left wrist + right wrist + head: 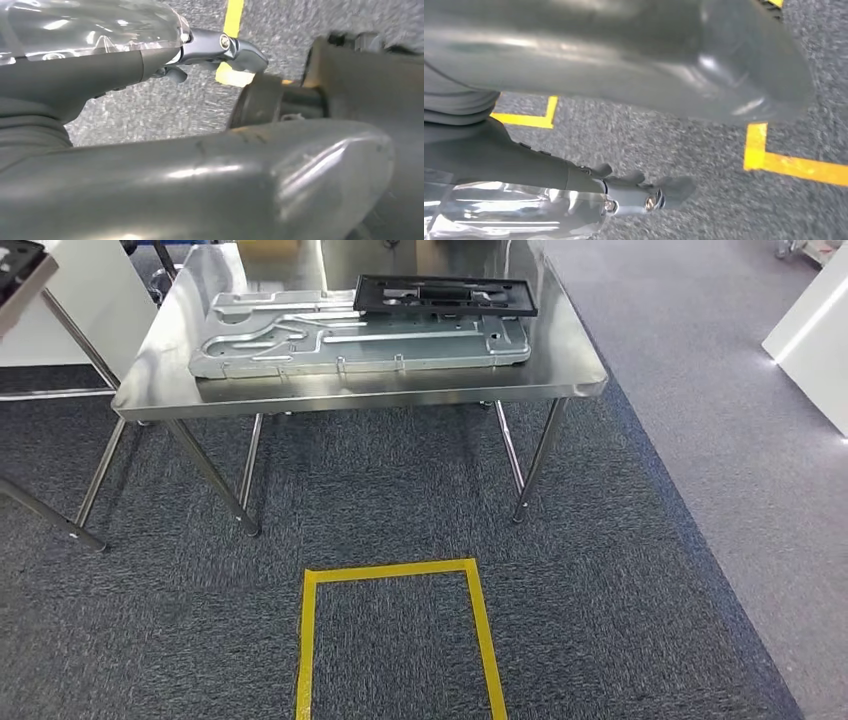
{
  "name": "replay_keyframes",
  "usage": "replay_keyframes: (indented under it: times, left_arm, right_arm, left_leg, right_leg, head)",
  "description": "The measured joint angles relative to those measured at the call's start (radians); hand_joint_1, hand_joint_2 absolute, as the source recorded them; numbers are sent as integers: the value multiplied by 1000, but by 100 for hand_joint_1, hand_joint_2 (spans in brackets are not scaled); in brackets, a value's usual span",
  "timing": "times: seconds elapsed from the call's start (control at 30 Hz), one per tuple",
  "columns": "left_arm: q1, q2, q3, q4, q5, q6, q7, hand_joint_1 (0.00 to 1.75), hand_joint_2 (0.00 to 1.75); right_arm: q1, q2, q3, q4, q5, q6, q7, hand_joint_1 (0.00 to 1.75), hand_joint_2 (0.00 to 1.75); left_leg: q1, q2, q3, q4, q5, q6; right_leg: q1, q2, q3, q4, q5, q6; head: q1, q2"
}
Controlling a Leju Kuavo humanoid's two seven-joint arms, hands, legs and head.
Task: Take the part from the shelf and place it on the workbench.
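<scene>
A steel workbench (150,390) stands ahead of me on the grey carpet. On it lies a large silver stamped metal plate (300,340), and a black flat frame part (445,295) rests on the plate's far right side. My left hand (100,70) hangs over the carpet with its fingers stretched out and nothing in it. My right hand (549,170) hangs the same way, fingers apart and holding nothing. Both hands are far from the bench.
A yellow tape rectangle (395,570) marks the floor in front of the bench. At the upper left, the corner of another steel stand (20,285) carries a dark part. A white cabinet (815,340) stands at the right. Carpet surrounds the bench legs (530,470).
</scene>
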State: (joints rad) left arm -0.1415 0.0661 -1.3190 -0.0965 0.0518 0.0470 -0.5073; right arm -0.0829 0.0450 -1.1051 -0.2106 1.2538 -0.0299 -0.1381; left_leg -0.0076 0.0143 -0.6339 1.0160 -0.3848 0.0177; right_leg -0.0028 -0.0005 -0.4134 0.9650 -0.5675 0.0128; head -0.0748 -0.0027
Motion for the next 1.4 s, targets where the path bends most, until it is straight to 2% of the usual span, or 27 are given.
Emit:
replay_keyframes:
  times: [0.07, 0.1, 0.2, 0.23, 0.27, 0.3, 0.37, 0.43, 0.47, 0.5, 0.57, 0.6, 0.7, 0.73, 0.77, 0.83, 0.87, 0.9, 0.97, 1.0, 1.07, 1.1, 1.17, 1.23, 1.27, 1.33, 1.4]
  left_arm:
    - [1, -1, -2, 0, 0, 1, 1, 0, 0]
    - [2, -1, -3, 0, 0, 1, 1, 0, 0]
    - [2, -3, -4, 0, 0, 1, 3, 0, 0]
    - [1, -3, -4, 0, 0, 1, 3, 0, 0]
    - [1, -3, -4, 0, 0, 1, 2, 0, 0]
    - [1, -3, -4, 0, 0, 1, 2, 0, 0]
    - [-1, -3, -4, 0, -1, 1, 0, 0, 0]
    - [-5, -3, -4, 0, -2, 1, -3, 0, 0]
    - [-7, -3, -4, 0, -2, 1, -4, 0, 0]
    - [-8, -3, -4, 0, -1, 2, -5, 0, 0]
    - [-6, -3, -4, 0, 0, 4, -6, 0, 0]
    - [-5, -4, -4, 0, 0, 4, -5, 0, 0]
    - [-3, -3, -4, 0, -2, 7, -4, 0, 0]
    - [-2, -3, -4, 0, -2, 7, -4, 0, 0]
    - [-2, -3, -4, 0, -2, 8, -4, 0, 0]
    - [-2, -3, -4, 0, -2, 8, -4, 0, 0]
    - [-3, -3, -5, 0, -2, 9, -4, 0, 0]
    - [-3, -3, -5, 0, -2, 10, -4, 0, 0]
    - [-3, -3, -5, 0, -2, 13, -4, 0, 0]
    - [-3, -3, -5, 0, -2, 15, -4, 0, 0]
    - [-2, -3, -5, 0, -1, 16, -5, 0, 0]
    - [-1, -2, -5, 0, -1, 16, -6, 0, 0]
    - [1, -2, -5, 0, 0, 16, -7, 0, 0]
    - [1, -2, -5, 0, 0, 16, -9, 0, 0]
    - [0, -2, -5, 0, 0, 16, -9, 0, 0]
    - [0, -2, -5, 0, 0, 16, -10, 0, 0]
    - [-3, -2, -5, 0, -1, 16, -10, 0, 0]
  right_arm:
    - [0, -2, 0, 0, 0, 0, -8, 0, 0]
    - [-1, -3, 0, 0, 0, 0, -10, 0, 0]
    - [-2, -5, 0, 0, -1, 0, -12, 0, 0]
    - [-2, -5, 0, 0, -1, 0, -12, 0, 0]
    - [-1, -5, 0, 0, 0, 1, -12, 0, 0]
    - [-1, -5, 0, 0, 0, 2, -12, 0, 0]
    - [-2, -5, 0, 0, 2, 4, -11, 0, 0]
    - [-3, -5, 0, 0, 4, 4, -9, 0, 0]
    - [-3, -5, 0, 0, 4, 3, -9, 0, 0]
    - [-3, -5, 0, 0, 5, 3, -9, 0, 0]
    - [-1, -7, 0, 0, 5, 4, -9, 0, 0]
    - [-1, -7, 0, 0, 6, 4, -10, 0, 0]
    - [3, -8, 1, 0, 10, 6, -12, 0, 0]
    - [4, -8, 1, 0, 13, 6, -14, 0, 0]
    - [4, -8, 1, 0, 15, 7, -17, 0, 0]
    - [3, -10, 1, 0, 17, 9, -22, 0, 0]
    - [2, -10, 2, 0, 18, 12, -24, 0, 0]
    - [0, -11, 2, 0, 18, 14, -25, 0, 0]
    - [-4, -13, 3, 0, 19, 18, -27, 0, 0]
    - [-5, -14, 3, 0, 20, 19, -28, 0, 0]
    - [-5, -14, 3, 1, 20, 19, -28, 0, 0]
    - [-5, -14, 3, 1, 19, 18, -28, 0, 0]
    - [-6, -14, 4, 1, 20, 19, -26, 0, 0]
    - [-6, -15, 4, 2, 22, 20, -23, 0, 0]
    - [-5, -15, 4, 2, 23, 21, -22, 0, 0]
    - [-6, -15, 4, 1, 23, 21, -22, 0, 0]
    - [-5, -15, 5, 1, 26, 20, -22, 0, 0]
  left_leg:
    - [2, -2, -7, 5, -3, -12]
    - [3, -4, -16, 24, -33, -17]
    - [12, -7, -49, 189, -190, -32]
    - [15, -7, -53, 250, -213, -36]
    - [17, -7, -46, 287, -207, -39]
    - [18, -7, -26, 294, -181, -40]
    - [20, -8, 67, 200, -130, -35]
    - [16, -9, 190, 29, -148, -25]
    - [13, -10, 228, -31, -166, -19]
    - [9, -10, 243, -63, -176, -13]
    - [9, -6, 225, -69, -159, 1]
    - [10, -4, 210, -70, -145, 9]
    - [8, 1, 158, -66, -102, 25]
    - [7, 1, 138, -62, -90, 26]
    - [5, 1, 117, -55, -78, 26]
    - [4, 1, 71, -36, -57, 22]
    - [4, 1, 51, -25, -49, 19]
    - [3, 1, 33, -13, -42, 16]
    - [1, 1, 12, 3, -28, 7]
    - [0, 1, 8, 5, -18, 1]
    - [2, -1, 0, 4, -8, -10]
    - [3, -2, -8, 16, -27, -16]
    - [8, -6, -33, 95, -123, -26]
    - [13, -6, -54, 220, -212, -34]
    - [15, -6, -55, 270, -220, -37]
    - [19, -6, -15, 283, -168, -39]
    - [20, 8, 96, 163, -130, -38]
  right_leg:
    - [-4, -4, -17, 1, 20, -16]
    - [-6, -6, -29, 0, 33, -25]
    - [-7, -11, -78, 2, 73, -36]
    - [-6, -11, -97, 5, 86, -36]
    - [-5, -12, -117, 10, 98, -34]
    - [-5, -12, -137, 15, 109, -32]
    - [-5, -11, -172, 28, 129, -27]
    - [-3, -11, -192, 40, 145, -18]
    - [-3, -11, -196, 42, 155, -12]
    - [-3, -12, -200, 42, 165, -5]
    - [-6, -10, -212, 43, 172, 8]
    - [-8, -8, -222, 59, 145, 12]
    - [-12, -4, -258, 210, -13, 20]
    - [-12, -4, -264, 271, -39, 23]
    - [-12, -4, -262, 314, -39, 24]
    - [-12, -4, -213, 309, 18, 25]
    - [-12, -4, -163, 255, 42, 23]
    - [-10, -4, -104, 176, 44, 20]
    - [-6, -3, -16, 45, 11, 8]
    - [-3, -3, 0, 14, -2, 1]
    - [-5, -6, -13, 9, 12, -15]
    - [-7, -8, -25, 9, 25, -24]
    - [-10, -13, -56, 8, 53, -36]
    - [-8, -14, -92, 10, 81, -39]
    - [-8, -14, -111, 13, 95, -38]
    - [-8, -16, -152, 22, 119, -33]
    - [-8, -20, -187, 35, 139, -26]
  head:
    - [0, 0]
    - [0, 0]
    - [0, 0]
    - [0, 0]
    - [0, 0]
    - [0, 0]
    - [0, 0]
    - [0, 0]
    - [0, 0]
    - [0, 0]
    - [0, 0]
    - [0, 0]
    - [1, 0]
    - [0, 0]
    - [0, 0]
    - [0, 0]
    - [0, 0]
    - [0, 0]
    - [0, 0]
    - [0, 0]
    - [0, 0]
    - [0, 0]
    - [0, 0]
    - [0, 0]
    - [0, 0]
    - [0, 0]
    - [0, 0]
